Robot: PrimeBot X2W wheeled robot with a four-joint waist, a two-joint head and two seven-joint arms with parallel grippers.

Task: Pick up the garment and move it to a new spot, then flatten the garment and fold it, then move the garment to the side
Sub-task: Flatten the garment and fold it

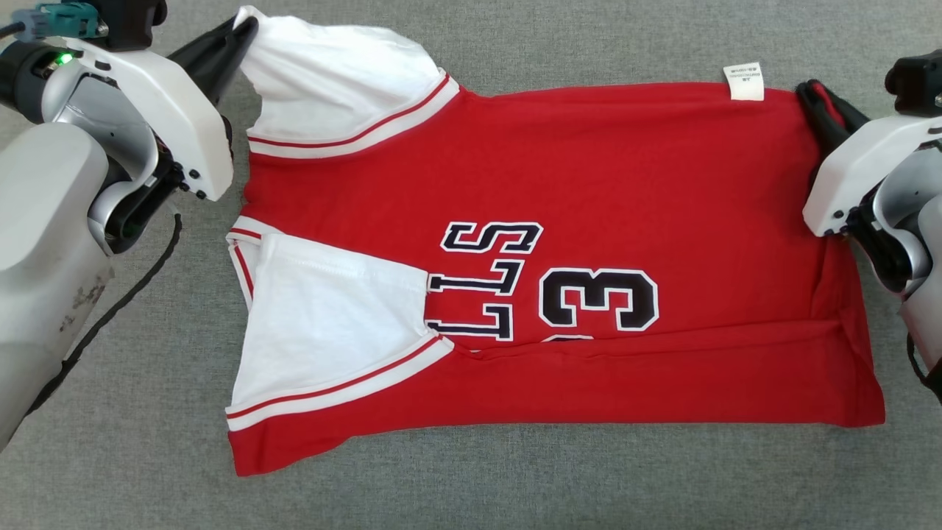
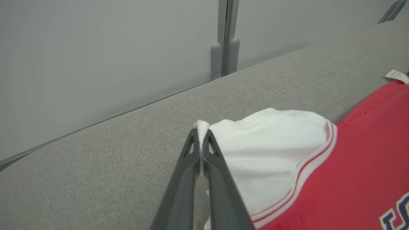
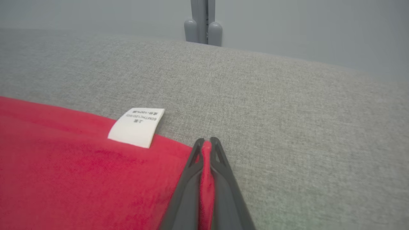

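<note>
Head view: the shirt (image 1: 589, 184) lay flat, stretched from the left gripper (image 1: 246, 26) to the right gripper (image 1: 809, 92). The left one pinched the white sleeve (image 1: 338, 73) tip, the right one a red corner (image 1: 787, 99) (small bites). A hard tug could slip cloth out.

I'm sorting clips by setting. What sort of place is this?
Probably a lab test bench: grey fabric-covered work surface, bare grey partition panels joined by a post behind it, one red jersey laid out.
</note>
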